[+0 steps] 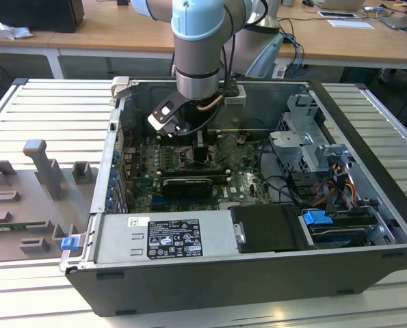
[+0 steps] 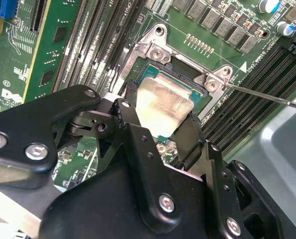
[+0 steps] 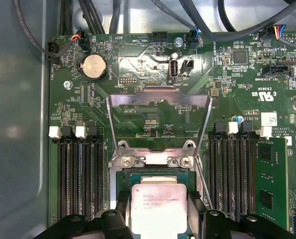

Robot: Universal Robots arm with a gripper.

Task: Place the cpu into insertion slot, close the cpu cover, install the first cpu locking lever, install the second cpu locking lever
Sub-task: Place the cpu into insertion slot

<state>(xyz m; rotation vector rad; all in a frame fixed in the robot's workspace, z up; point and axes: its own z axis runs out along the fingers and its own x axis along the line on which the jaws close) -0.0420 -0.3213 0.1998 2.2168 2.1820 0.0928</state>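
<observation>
My gripper (image 2: 160,119) is shut on the cpu (image 2: 162,105), a pale silver square held by two opposite edges between the black fingers (image 2: 129,107). The cpu sits just over the insertion slot (image 2: 155,74), whose silver rim and dark inside show around it; I cannot tell whether it rests in the slot. In the first wrist view the cpu (image 3: 157,209) lies between the fingertips (image 3: 122,201), and the cpu cover (image 3: 160,99) stands swung open past the insertion slot (image 3: 157,173). A thin locking lever (image 2: 267,97) sticks out beside the socket. In the exterior view the gripper (image 1: 202,152) reaches down into the computer case.
Memory slots (image 3: 78,179) run along both sides of the socket. A long black graphics card (image 1: 187,186) lies near the gripper, with the power supply (image 1: 169,239) in front and drive cages with cables (image 1: 312,164) on the exterior view's right. Case walls (image 1: 114,137) surround the board.
</observation>
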